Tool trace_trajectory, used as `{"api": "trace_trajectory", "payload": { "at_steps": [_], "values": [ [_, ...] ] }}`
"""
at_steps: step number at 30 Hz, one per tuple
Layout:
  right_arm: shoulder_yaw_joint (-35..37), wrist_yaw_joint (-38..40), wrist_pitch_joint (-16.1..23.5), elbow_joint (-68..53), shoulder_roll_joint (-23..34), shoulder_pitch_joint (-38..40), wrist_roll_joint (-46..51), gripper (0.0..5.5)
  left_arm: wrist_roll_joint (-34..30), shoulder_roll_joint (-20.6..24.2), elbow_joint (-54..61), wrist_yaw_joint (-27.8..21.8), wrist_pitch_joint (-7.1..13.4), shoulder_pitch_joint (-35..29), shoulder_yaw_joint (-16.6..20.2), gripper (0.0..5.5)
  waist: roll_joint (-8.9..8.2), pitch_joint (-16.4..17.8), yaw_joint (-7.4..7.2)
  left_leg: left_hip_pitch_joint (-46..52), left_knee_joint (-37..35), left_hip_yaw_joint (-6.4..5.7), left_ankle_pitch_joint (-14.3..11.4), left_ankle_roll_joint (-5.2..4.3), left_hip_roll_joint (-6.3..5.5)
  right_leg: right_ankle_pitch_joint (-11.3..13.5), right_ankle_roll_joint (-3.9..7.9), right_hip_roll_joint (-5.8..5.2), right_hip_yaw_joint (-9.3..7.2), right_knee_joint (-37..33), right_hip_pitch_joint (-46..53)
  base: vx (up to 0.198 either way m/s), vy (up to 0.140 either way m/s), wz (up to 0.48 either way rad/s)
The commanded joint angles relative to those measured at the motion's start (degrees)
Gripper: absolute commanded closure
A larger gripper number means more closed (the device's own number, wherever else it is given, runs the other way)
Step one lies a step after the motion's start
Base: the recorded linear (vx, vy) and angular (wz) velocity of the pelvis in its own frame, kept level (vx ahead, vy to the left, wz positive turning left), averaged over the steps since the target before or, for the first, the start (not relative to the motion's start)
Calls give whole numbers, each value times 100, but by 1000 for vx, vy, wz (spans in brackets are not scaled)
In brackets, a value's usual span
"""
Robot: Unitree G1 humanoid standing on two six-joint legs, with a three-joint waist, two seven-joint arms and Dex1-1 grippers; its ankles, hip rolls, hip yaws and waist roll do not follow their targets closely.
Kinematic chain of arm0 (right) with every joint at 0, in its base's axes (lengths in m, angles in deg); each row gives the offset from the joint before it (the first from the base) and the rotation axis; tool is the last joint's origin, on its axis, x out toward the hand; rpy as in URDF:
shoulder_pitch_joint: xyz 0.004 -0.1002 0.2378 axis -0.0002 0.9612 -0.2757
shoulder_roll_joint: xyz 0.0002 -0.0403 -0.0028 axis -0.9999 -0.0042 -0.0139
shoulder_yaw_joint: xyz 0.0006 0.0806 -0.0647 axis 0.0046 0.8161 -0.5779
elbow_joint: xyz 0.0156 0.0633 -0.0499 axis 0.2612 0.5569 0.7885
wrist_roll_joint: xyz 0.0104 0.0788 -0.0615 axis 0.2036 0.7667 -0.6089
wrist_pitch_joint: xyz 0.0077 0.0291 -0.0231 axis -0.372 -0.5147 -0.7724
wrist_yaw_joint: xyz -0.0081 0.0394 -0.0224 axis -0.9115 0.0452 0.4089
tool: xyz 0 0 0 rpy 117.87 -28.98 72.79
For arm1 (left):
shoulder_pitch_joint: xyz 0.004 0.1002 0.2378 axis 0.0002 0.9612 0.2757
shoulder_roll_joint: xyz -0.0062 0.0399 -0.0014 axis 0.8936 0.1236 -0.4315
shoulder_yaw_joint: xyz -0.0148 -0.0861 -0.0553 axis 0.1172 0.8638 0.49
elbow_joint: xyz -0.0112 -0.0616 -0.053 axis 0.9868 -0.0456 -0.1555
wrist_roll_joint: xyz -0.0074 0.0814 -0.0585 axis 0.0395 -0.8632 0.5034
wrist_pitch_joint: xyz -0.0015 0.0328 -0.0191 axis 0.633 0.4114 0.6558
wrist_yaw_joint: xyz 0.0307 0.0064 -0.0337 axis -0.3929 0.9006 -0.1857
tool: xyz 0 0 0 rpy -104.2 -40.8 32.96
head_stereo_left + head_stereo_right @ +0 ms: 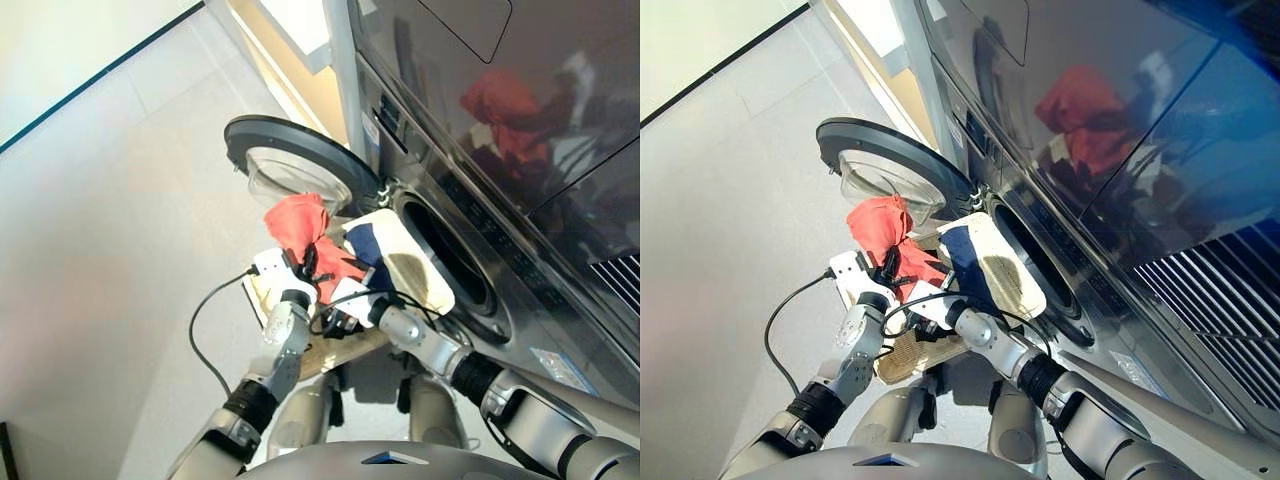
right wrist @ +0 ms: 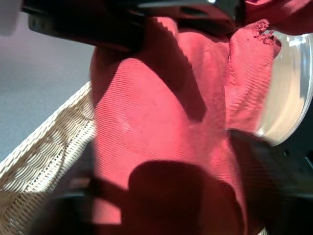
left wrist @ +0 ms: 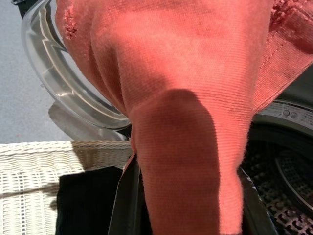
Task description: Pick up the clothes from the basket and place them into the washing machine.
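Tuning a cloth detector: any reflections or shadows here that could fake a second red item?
Left eye view: the washing machine front mirrors the coral-red cloth as a red blob. Left wrist view: a dark rounded shadow falls across that cloth. Right wrist view: similar shadows, edges sharp.

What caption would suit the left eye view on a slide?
Coral-red cloth lifted above the cream-white woven wicker basket, beside the dark grey washing machine's open glass door.

Bright sunlight, hard shadows on the coral-red cloth (image 3: 176, 98), glare on the washing machine (image 1: 520, 150)
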Motion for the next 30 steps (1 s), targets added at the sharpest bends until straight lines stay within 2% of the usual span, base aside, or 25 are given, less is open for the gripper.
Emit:
{"api": "trace_trajectory", "payload": {
  "at_steps": [1, 8, 9, 10, 15, 17, 18, 19, 20, 23, 24, 25, 27, 28, 30],
  "values": [
    [202, 171, 283, -205, -413, -431, -198, 550, -5, 228, 563, -186, 242, -140, -252, 550, -89, -63, 147, -206, -177, -359, 285, 74, -427, -434, 496, 49, -106, 325, 239, 0, 0, 0],
    [238, 227, 281, -60, -489, -364, -191, 550, -64, 253, 537, -132, 252, -164, -199, 550, -121, -101, 140, -200, -178, -384, 271, 84, -430, -454, 489, 53, -118, 334, 257, 0, 0, 0],
    [238, 227, 282, -59, -490, -364, -192, 550, -64, 254, 538, -132, 251, -163, -200, 509, -121, -102, 140, -199, -178, -384, 271, 84, -430, -454, 489, 53, -118, 334, 257, 0, 0, 0],
    [284, 275, 276, 42, -498, -316, -210, 550, -78, 260, 524, -116, 259, -138, -161, 0, -134, -100, 128, -201, -175, -380, 270, 86, -426, -441, 491, 52, -122, 327, 258, 0, 0, 0],
    [530, 636, 217, 230, -445, -209, -570, 550, 72, 228, 341, -152, 259, -73, 23, 0, -159, -59, 96, -196, -187, -350, 260, 90, -415, -425, 495, 67, -103, 309, 244, 0, 0, 0],
    [910, 1035, 180, 292, -407, -2, -704, 550, 195, 194, 260, -4, 332, 26, 394, 0, -187, -25, 67, -242, -184, -338, 274, 97, -415, -395, 494, 68, -81, 304, 190, 0, 0, 0],
    [910, 1036, 180, 293, -407, -2, -704, 550, 195, 194, 260, -4, 332, 26, 394, 0, -187, -25, 67, -241, -184, -337, 274, 97, -415, -395, 494, 68, -81, 304, 191, 0, 0, 0],
    [1287, 1400, 77, 167, -369, 166, -648, 550, 264, 160, 229, 132, 395, 150, 715, 0, -198, 11, 42, -280, -179, -327, 284, 103, -415, -387, 494, 72, -79, 317, 139, 0, 0, 0],
    [1288, 1399, 75, 164, -368, 165, -648, 550, 264, 160, 229, 132, 394, 149, 715, 0, -201, -9, 40, -310, -175, -329, 294, 104, -418, -377, 493, 69, -80, 314, 114, 0, 0, 0],
    [1773, 1488, 10, 120, -229, 557, -457, 550, 210, 230, 208, 312, 425, 262, 1072, 0, -250, 57, -21, -369, -158, -309, 306, 102, -403, -363, 486, 77, -91, 341, 50, 0, 0, 0],
    [2056, 1745, 124, 849, -399, 823, -268, 550, 117, 262, 87, 406, 459, 344, 1221, 0, -261, 121, -23, -404, -139, -322, 310, 104, -406, -364, 486, 69, -110, 370, 10, 0, 0, 0],
    [2064, 1919, 119, 1354, -554, 700, -207, 550, 72, 284, -22, 458, 507, 355, 1176, 0, -250, 135, 1, -429, -127, -343, 315, 104, -418, -358, 485, 54, -119, 375, -2, 0, 0, 0],
    [2176, 2108, 107, 1561, -644, 577, -74, 550, 42, 274, -138, 513, 521, 359, 1163, 0, -227, 150, 31, -450, -128, -366, 325, 107, -425, -360, 480, 47, -137, 381, -11, 0, 0, 0],
    [2554, 2368, 182, 1742, -712, 521, 377, 550, 43, 248, -309, 666, 582, 393, 1259, 0, -205, 202, 54, -493, -114, -383, 338, 106, -436, -347, 480, 30, -174, 401, -59, 0, 0, 0],
    [2854, 2647, 251, 1881, -722, 439, 650, 550, -7, 221, -538, 760, 574, 355, 1260, 0, -176, 270, 58, -549, -107, -378, 351, 105, -451, -337, 480, 13, -193, 431, -130, 0, 0, 0]
  ]
}}
